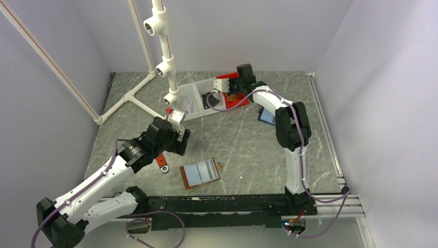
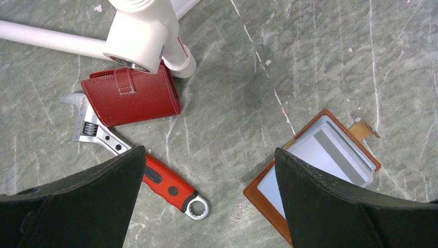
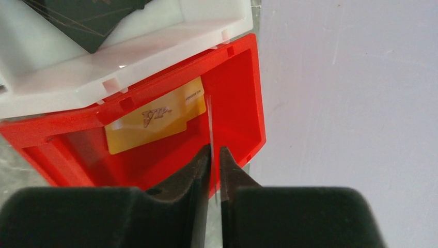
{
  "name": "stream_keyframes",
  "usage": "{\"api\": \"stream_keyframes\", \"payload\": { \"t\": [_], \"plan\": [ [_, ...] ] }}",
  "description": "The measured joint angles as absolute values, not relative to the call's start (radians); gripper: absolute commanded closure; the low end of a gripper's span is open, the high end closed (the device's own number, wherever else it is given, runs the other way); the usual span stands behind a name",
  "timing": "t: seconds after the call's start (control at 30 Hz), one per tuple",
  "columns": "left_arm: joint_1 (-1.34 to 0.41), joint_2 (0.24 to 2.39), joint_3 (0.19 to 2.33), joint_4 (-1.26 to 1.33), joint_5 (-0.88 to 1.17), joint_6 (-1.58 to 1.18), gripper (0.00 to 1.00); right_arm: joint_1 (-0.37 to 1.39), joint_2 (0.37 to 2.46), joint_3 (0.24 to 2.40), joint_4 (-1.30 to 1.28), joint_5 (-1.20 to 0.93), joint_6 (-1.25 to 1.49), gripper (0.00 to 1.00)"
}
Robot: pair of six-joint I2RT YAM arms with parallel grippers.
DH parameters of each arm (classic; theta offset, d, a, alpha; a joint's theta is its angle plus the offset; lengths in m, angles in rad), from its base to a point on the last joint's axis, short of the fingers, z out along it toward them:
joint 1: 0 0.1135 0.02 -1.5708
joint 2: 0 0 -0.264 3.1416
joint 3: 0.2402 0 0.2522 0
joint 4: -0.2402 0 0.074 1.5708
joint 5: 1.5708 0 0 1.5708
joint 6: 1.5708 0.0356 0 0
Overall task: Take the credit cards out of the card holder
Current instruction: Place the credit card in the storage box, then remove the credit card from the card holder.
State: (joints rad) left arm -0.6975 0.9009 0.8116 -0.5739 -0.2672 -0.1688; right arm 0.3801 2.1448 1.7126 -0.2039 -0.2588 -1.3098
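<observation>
The brown card holder (image 1: 200,174) lies open on the table with pale credit cards (image 2: 330,147) in its pockets; its brown edge (image 2: 261,199) shows in the left wrist view. My left gripper (image 1: 181,137) hovers open up and left of it, its jaws (image 2: 209,155) wide over bare table. At the back, my right gripper (image 1: 231,93) hangs over a red bin (image 3: 237,88). Its gripper (image 3: 215,150) is all but closed on a thin credit card (image 3: 210,124) seen edge-on. A gold VIP card (image 3: 155,119) lies in the bin.
A white tray (image 3: 129,46) holding a black card (image 3: 88,20) adjoins the red bin. A dark red wallet (image 2: 131,95) and a red-handled wrench (image 2: 160,178) lie by the white pipe frame (image 1: 165,57). A blue case (image 1: 267,116) lies behind the right arm.
</observation>
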Motion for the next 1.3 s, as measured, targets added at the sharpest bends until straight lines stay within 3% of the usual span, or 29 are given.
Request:
{"api": "stream_keyframes", "payload": {
  "t": [0.1,0.17,0.47,0.77,1.07,1.3],
  "plan": [
    [-0.691,0.901,0.812,-0.574,-0.267,-0.169,0.01,0.38,2.177,1.713,-0.171,-0.244,-1.327,0.52],
    [-0.687,0.901,0.812,-0.574,-0.266,-0.169,0.0,0.38,2.193,1.709,-0.164,-0.239,-1.344,0.43],
    [-0.684,0.9,0.812,-0.574,-0.258,-0.169,0.01,0.379,2.171,1.671,-0.271,-0.256,-1.357,0.42],
    [-0.683,0.878,0.812,-0.578,-0.187,-0.179,0.01,0.377,1.919,1.64,-0.525,-0.325,-1.206,0.41],
    [-0.682,0.759,0.763,-0.545,0.004,-0.34,0.01,0.406,1.585,1.465,-0.78,-0.702,-0.906,0.41],
    [-0.682,0.751,0.653,-0.453,0.154,-0.611,0.11,0.419,1.481,1.214,-0.78,-0.916,-0.727,0.43]
  ]
}}
